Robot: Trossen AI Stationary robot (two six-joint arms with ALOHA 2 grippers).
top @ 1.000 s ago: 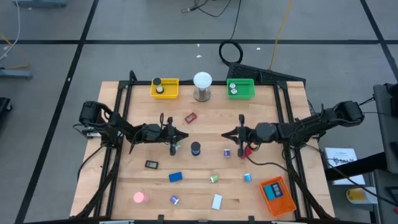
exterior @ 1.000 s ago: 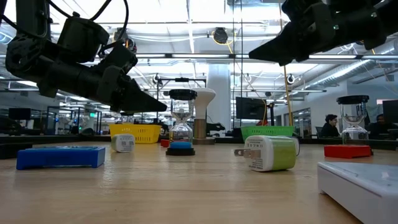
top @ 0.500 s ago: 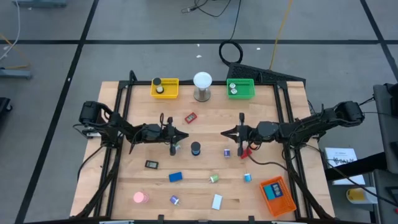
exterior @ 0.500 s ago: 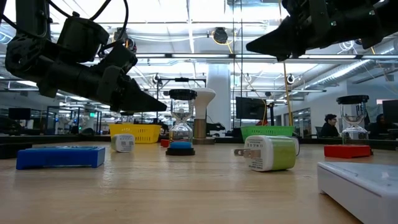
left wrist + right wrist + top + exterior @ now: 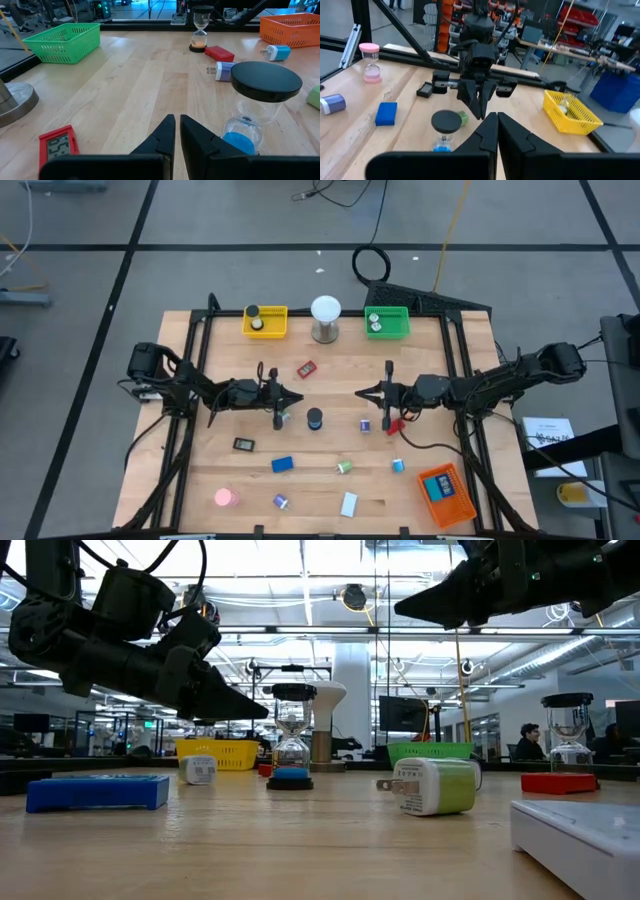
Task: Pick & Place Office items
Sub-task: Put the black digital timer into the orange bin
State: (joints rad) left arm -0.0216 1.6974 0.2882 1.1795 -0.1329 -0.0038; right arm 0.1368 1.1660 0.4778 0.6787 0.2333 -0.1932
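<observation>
The blue-sand hourglass [image 5: 315,419] is stood upright mid-table, between the left gripper [image 5: 300,400] and right gripper [image 5: 359,396], both pinched shut and empty, held off the wood. It's likely light but fragile — glass bulbs, slick too — so the black cap [image 5: 266,80] or base is probably best pinched. The yellow tray [image 5: 265,321] is seen holding a black-capped item, the green tray [image 5: 387,323] a white one; the orange tray [image 5: 445,494] holds a teal one.
</observation>
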